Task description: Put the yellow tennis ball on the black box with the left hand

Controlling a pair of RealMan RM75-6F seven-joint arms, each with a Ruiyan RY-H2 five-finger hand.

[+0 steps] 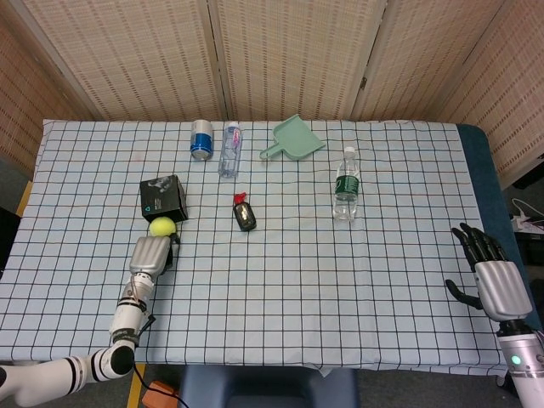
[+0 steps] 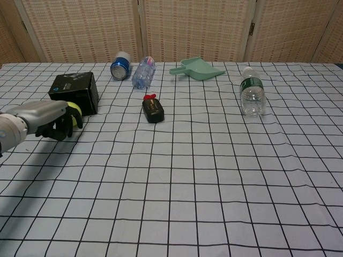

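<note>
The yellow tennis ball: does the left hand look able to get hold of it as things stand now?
Probably yes. The left hand lies right at the yellow tennis ball, just before the black box, with nothing between them; a firm grip cannot be confirmed.

The head view looks down steeply from above the robot's edge of the table [image 1: 280, 280], facing the wicker screen [image 1: 280, 59] behind the far edge. It is set well back: the whole checked tabletop and both hands fall in frame.

The chest view sits lower and nearer, looking almost level across the table [image 2: 214, 187] toward the same screen [image 2: 193, 27]. Its frame cuts off the near edge and the right side.

Both views share the black box [image 1: 163, 199] [image 2: 75, 92], the green dustpan [image 1: 294, 138] [image 2: 197, 68] and the green-labelled bottle [image 1: 345, 184] [image 2: 252, 92].
</note>
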